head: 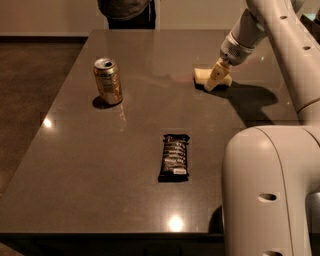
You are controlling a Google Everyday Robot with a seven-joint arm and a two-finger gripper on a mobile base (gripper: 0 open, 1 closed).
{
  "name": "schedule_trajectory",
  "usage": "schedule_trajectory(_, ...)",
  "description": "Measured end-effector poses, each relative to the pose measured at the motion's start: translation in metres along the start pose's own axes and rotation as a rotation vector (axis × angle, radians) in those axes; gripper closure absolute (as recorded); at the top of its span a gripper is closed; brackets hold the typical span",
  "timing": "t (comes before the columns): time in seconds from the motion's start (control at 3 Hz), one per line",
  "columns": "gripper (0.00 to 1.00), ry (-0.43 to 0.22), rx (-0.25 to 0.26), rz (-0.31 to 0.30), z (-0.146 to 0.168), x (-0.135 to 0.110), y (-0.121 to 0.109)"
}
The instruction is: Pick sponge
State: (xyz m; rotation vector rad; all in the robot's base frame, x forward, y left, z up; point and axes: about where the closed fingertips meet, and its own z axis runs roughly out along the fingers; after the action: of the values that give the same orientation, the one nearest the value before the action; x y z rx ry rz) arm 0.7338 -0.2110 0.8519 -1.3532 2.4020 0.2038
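Note:
The sponge is a small pale-yellow block lying flat on the dark table, far right of centre. My gripper reaches down from the upper right and sits right at the sponge's right side, overlapping it. The part of the sponge behind the gripper is hidden. The arm casts a dark shadow on the table to the right of the sponge.
A gold drink can stands upright at the far left. A dark snack bar lies in the middle near the front. My white arm base fills the lower right. A person stands at the table's far edge.

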Motion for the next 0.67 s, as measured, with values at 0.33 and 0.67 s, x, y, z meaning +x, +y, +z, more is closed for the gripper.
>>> schedule_trajectory(0.33, 0.71, -0.034, 0.009, -0.001, -0.021, -0.009, 0.001)
schedule_trajectory(0.67, 0.94, -0.069, 0.000, -0.024, -0.047, -0.021, 0.013)
